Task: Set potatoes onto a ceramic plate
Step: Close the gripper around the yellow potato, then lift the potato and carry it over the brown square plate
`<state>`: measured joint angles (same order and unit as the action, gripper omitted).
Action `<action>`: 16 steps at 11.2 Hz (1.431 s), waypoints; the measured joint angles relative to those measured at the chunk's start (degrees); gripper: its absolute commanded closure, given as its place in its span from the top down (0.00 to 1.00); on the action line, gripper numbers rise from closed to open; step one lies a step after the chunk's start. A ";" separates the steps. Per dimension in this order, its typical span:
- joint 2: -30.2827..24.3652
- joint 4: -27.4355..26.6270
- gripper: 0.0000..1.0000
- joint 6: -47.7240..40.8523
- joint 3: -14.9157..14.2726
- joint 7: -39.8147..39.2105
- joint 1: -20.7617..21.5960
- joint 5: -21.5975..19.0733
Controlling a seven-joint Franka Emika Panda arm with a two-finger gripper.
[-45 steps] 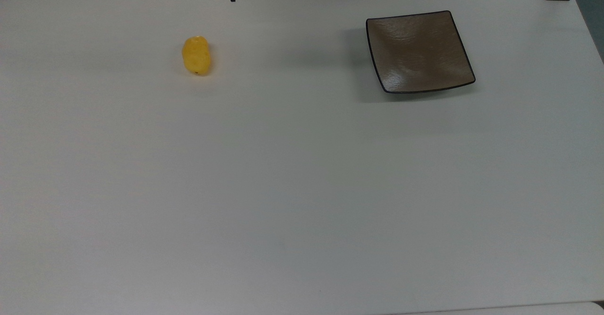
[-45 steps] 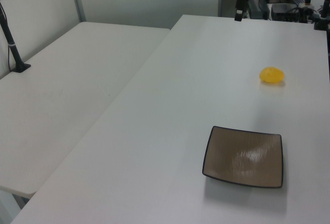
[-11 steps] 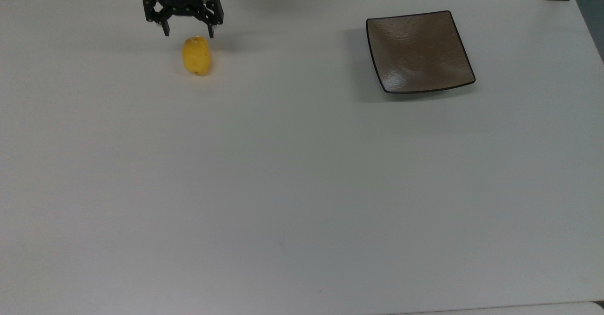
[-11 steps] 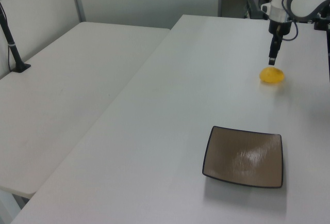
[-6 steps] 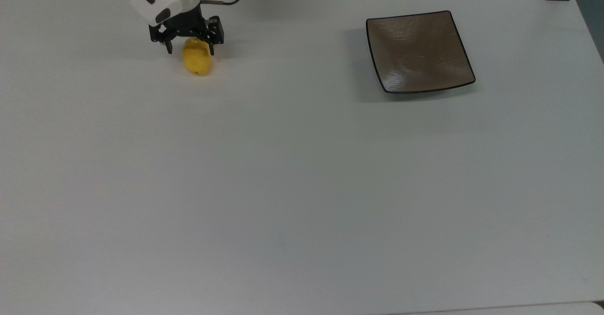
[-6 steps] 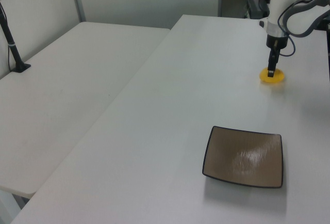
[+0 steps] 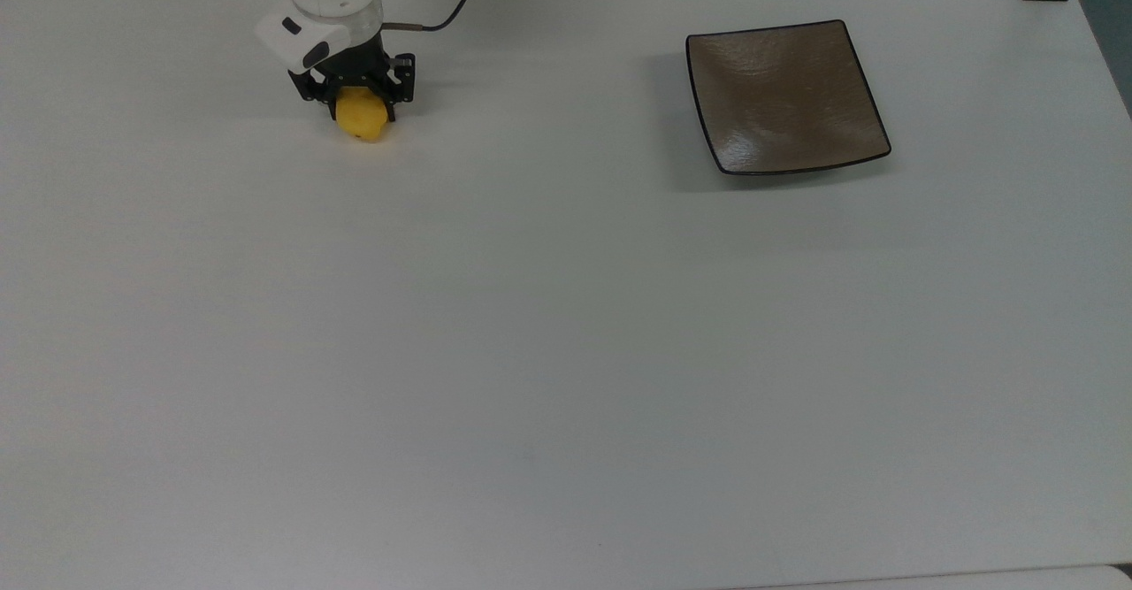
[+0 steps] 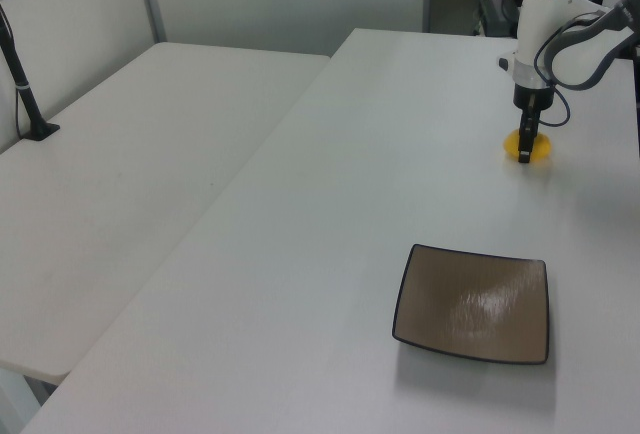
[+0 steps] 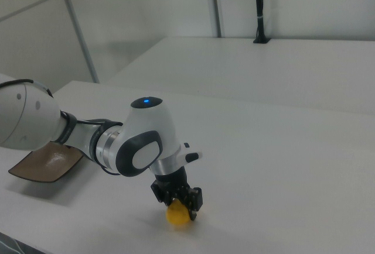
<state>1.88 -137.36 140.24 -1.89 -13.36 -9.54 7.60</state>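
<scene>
Yellow potato (image 7: 361,117) sits pinched between the gripper (image 7: 358,102) fingers, its far end hidden under them in the top view; the right view shows it on the table (image 7: 531,325), the ceramic plate (image 7: 785,96) well apart.

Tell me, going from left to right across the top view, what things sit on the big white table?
The robot's hand over the yellow potato → a long bare stretch of white table → the square brown plate.
</scene>
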 measured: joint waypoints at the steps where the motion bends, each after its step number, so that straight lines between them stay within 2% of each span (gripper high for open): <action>1: -0.23 0.13 0.09 0.00 0.00 0.00 0.00 0.01; 3: -2.13 1.03 0.09 -1.08 0.14 0.00 0.14 0.04; 4: -3.66 2.71 0.10 -4.77 0.35 0.00 0.53 0.07; 7: -7.01 14.87 0.12 -22.52 0.73 0.03 5.67 0.01; 10: -7.67 28.88 0.14 -37.42 1.53 0.05 11.19 -4.08; 12: -7.69 34.36 0.14 -42.82 5.10 1.23 12.85 -5.64; 14: -7.68 35.84 0.14 -43.63 9.78 5.20 13.41 -7.36; 16: -7.59 35.88 0.17 -43.63 12.95 10.37 15.82 -9.14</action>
<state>-5.70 -101.48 96.61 11.06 -2.99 6.28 -1.54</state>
